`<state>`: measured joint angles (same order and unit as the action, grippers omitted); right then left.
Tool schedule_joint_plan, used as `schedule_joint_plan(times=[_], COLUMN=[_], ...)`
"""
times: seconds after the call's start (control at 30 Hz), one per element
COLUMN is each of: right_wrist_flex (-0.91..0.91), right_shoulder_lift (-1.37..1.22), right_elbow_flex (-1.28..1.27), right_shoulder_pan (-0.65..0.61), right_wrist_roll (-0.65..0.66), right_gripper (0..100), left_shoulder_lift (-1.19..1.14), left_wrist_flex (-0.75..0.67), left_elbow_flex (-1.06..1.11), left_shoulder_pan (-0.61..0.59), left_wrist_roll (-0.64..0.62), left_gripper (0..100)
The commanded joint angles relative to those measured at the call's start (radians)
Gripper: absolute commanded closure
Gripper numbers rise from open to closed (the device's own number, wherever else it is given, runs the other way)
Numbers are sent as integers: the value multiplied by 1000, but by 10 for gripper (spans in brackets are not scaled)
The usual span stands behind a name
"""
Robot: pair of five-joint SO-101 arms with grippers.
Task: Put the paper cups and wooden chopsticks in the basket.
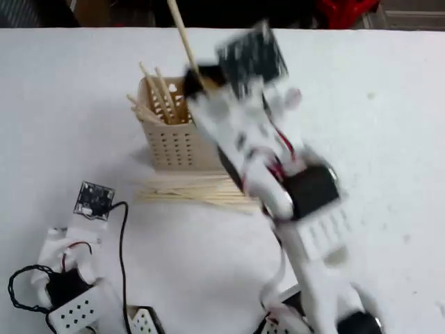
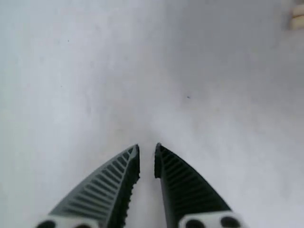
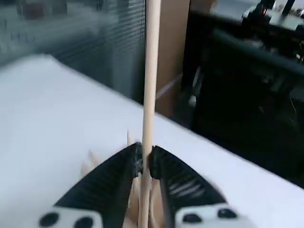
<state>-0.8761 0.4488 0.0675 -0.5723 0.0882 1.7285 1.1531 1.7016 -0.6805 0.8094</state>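
A cream perforated basket (image 1: 172,142) stands near the middle of the table with several wooden chopsticks (image 1: 156,97) upright in it. More chopsticks (image 1: 191,191) lie in a flat pile on the table just in front of it. My right gripper (image 3: 144,153) is shut on a single chopstick (image 3: 152,71), held upright over the basket's right rim. In the high view that chopstick (image 1: 181,31) sticks up past the table's far edge. My left gripper (image 2: 146,148) hangs slightly open over bare table with nothing in it.
The left arm (image 1: 69,292) rests at the front left corner with a looping black cable (image 1: 124,236). The right arm (image 1: 299,202) stretches diagonally from the front edge to the basket. The white tabletop (image 1: 375,104) lies open to the right.
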Motion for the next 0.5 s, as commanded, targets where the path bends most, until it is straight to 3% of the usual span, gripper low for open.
schedule_joint_plan(times=[0.0,0.27,0.47], right_wrist_flex=[199,381,599], right_shoulder_lift=[-186,-360,-314], right_elbow_flex=[143,138,-141], right_shoulder_pan=[-10,-8,-10], right_wrist_roll=[-87,-81,-75], right_gripper=[981,981,981], left_shoulder_lift=[-5,-5,-5], left_wrist_flex=[3,5,6], left_elbow_flex=[-3,-3,-3], left_shoulder_pan=[12,12,12], left_wrist_roll=[-2,-2,-2], left_gripper=[924,924,924])
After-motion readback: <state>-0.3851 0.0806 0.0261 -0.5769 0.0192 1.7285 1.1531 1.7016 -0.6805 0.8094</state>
